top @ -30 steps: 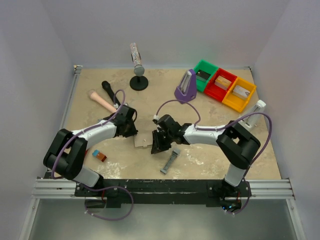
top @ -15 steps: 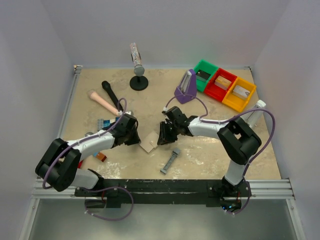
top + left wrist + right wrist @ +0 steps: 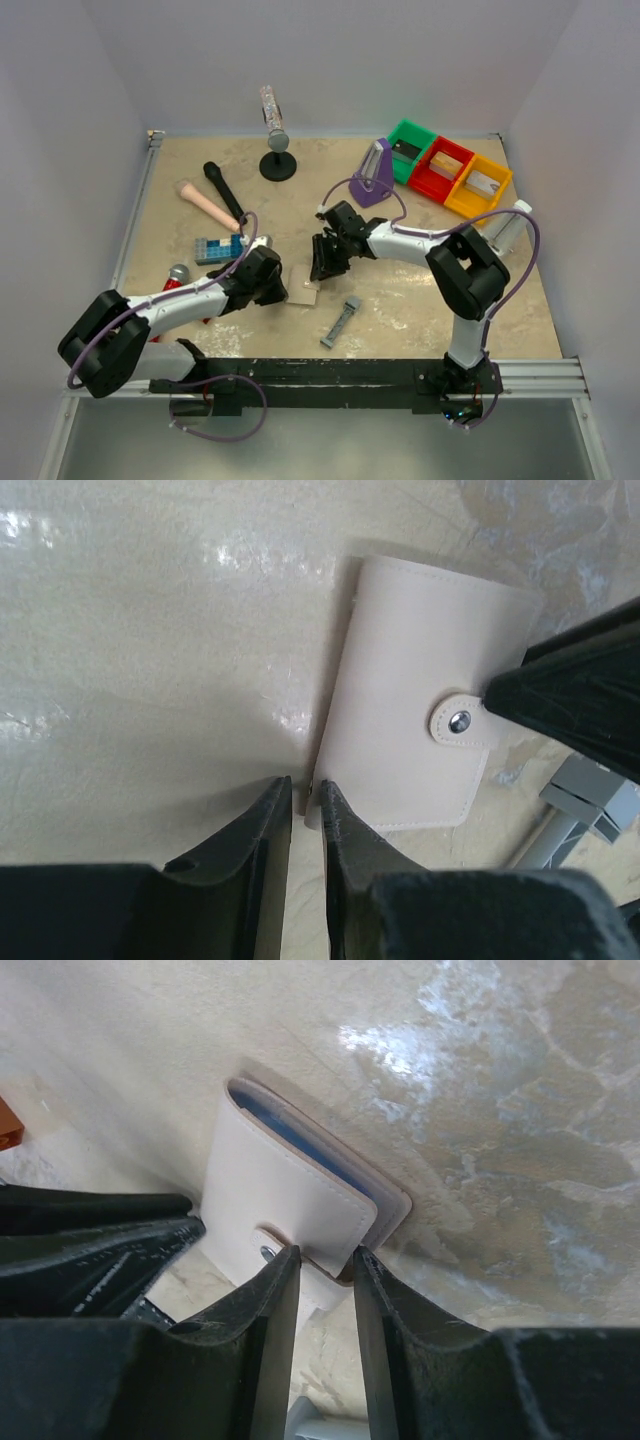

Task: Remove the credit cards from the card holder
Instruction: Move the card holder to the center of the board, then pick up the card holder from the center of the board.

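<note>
Two robot arms meet over a closed card holder lying flat on a pale, stone-patterned table. The step in hand looks like getting it open, since its strap is snapped down and no credit cards are in sight. On the left, the left gripper has its jaws nearly together with only a thin slit between them, and the holder's near corner sits right at its tips; whether that corner is pinched or only touched cannot be told. The rest of the holder stretches ahead of those tips and to their right. On the right, the right gripper has its jaws partly apart, straddling the strap end of the holder, with nothing clearly held. The next move likely calls for one gripper to pin the holder while the other pries the snap free and folds the cover back to reach the pockets. The left wrist view shows the plain tan cover, the metal snap and a grey bar beyond the right gripper's finger; only the right wrist view shows the blue lining along the holder's open edge; only the overhead view shows both arms closing in from opposite sides
</note>
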Available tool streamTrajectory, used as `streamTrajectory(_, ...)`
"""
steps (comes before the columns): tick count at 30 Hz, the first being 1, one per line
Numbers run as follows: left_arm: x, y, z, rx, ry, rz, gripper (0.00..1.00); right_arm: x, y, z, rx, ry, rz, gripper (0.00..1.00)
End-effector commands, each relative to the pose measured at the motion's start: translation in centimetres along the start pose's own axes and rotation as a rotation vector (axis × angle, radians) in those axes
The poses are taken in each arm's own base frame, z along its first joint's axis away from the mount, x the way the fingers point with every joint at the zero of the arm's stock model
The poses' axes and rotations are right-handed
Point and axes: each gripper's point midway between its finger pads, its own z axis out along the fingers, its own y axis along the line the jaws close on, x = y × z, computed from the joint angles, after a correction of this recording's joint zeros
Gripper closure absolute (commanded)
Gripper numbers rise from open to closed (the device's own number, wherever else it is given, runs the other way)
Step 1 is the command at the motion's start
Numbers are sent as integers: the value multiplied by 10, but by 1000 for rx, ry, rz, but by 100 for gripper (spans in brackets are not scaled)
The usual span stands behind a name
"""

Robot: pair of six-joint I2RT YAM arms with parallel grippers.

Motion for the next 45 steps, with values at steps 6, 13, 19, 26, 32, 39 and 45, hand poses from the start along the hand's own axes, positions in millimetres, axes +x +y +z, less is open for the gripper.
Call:
streamTrajectory(6, -1, 21, -19, -69, -73, -75, 74, -16, 6, -34, 26, -82, -86, 57)
streamTrajectory(13, -25, 28, -36, -116, -184, -112, 24, 3, -4, -53, 1, -148, -121, 16)
streamTrajectory(19, -35, 17, -39, -36, -224, -138, 0, 13, -1, -51, -64, -174, -127, 1)
streamTrajectory(26, -42, -8, -35, 61, -216, -56, 12, 5, 4, -50, -46, -215, -149, 3)
streamTrajectory(32, -33, -15, -15, 37, -135, -25, 35, -5, 10, -39, -37, -208, -126, 12)
streamTrajectory(39, -24, -12, -5, 50, -110, -45, 43, -7, 4, -48, 74, -229, -183, 13)
streamTrajectory(45, -32, -4, -19, 43, -176, -57, 40, -23, -5, -104, 459, -418, -427, 1)
